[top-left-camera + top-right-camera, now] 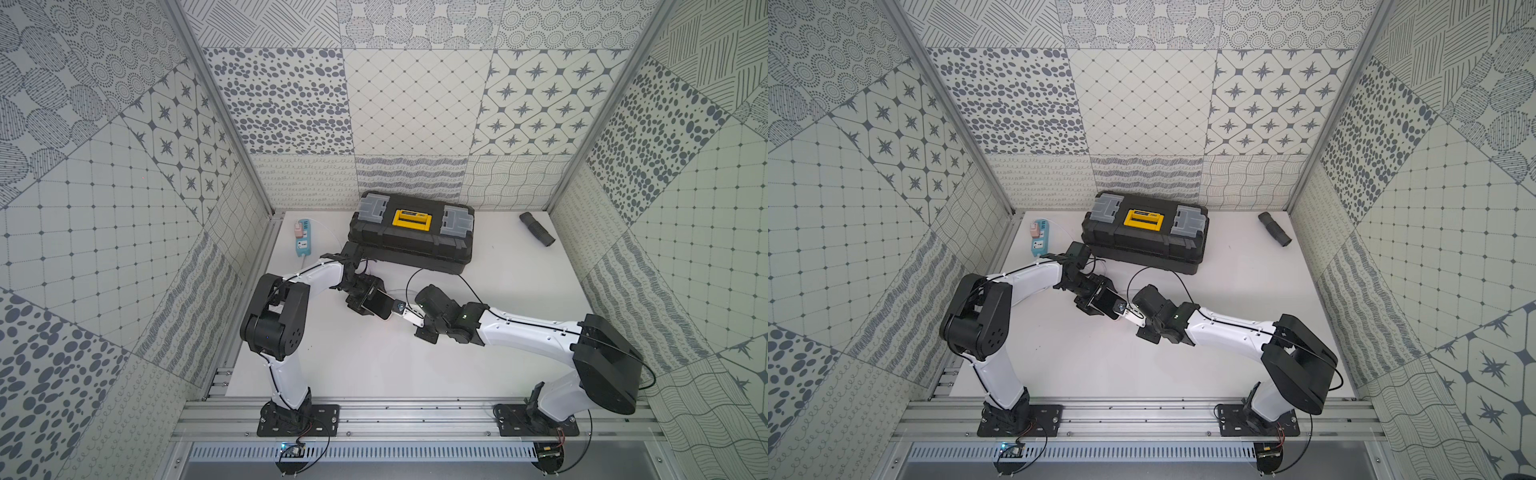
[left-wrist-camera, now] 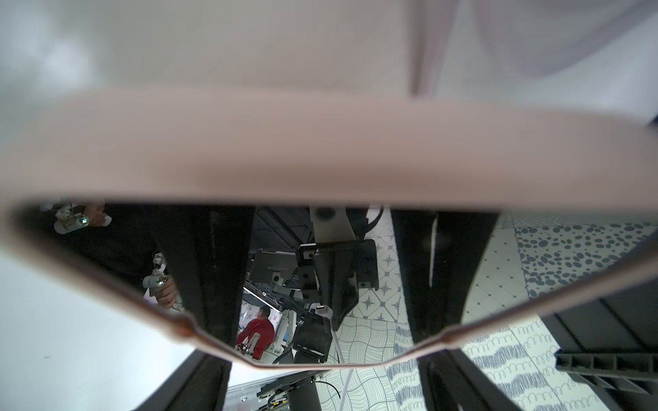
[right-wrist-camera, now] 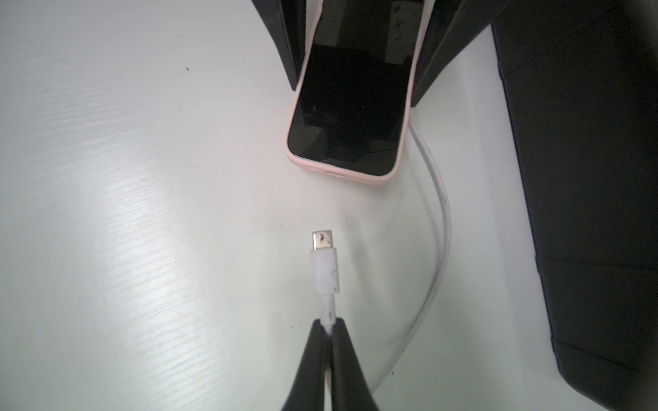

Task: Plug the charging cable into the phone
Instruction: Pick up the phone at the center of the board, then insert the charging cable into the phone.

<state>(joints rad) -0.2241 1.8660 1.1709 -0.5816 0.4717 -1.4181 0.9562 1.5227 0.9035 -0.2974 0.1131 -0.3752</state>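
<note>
In both top views the yellow label on the toolbox (image 1: 411,239) is unreadable; a power strip (image 1: 302,237) and black tube (image 1: 537,229) lie at the back of the desk (image 1: 374,365), both arms bent inward, left hand (image 1: 369,300) and right hand (image 1: 401,309) nearly meeting. The blurred pink rim of the phone (image 2: 320,142) fills the left wrist view, its long sides clamped by the wide-spread left hand. In the right wrist view the right hand pinches the charging cable (image 3: 324,270) just behind its plug, which points at the phone's bottom edge, near but apart.

black toolbox (image 1: 409,245), blue power strip (image 1: 302,237), black tube (image 1: 537,229)
</note>
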